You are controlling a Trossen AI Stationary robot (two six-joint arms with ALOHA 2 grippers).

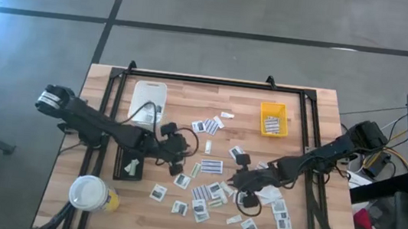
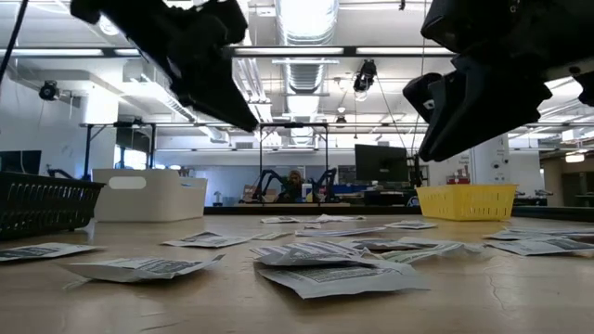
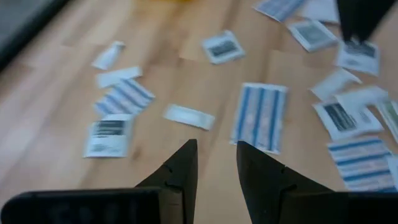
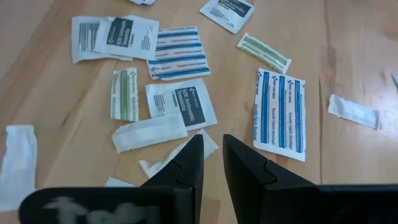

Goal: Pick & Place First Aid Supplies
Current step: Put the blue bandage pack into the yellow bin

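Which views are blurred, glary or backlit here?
Left wrist view: soft, print on the blue-striped white packet is unreadable. Right wrist view: sharp, blue-striped packet lettering is clear. Low view: bright ceiling lights leave both arms as dark silhouettes. High view: glare patch at upper left floor.

We see the first aid supplies (image 1: 206,193) scattered flat across the wooden tabletop: small white packets with dark printed patches (image 4: 181,103), blue-striped strips (image 4: 279,113), and narrow green-striped pieces (image 4: 124,93). A few overlap; none is held.
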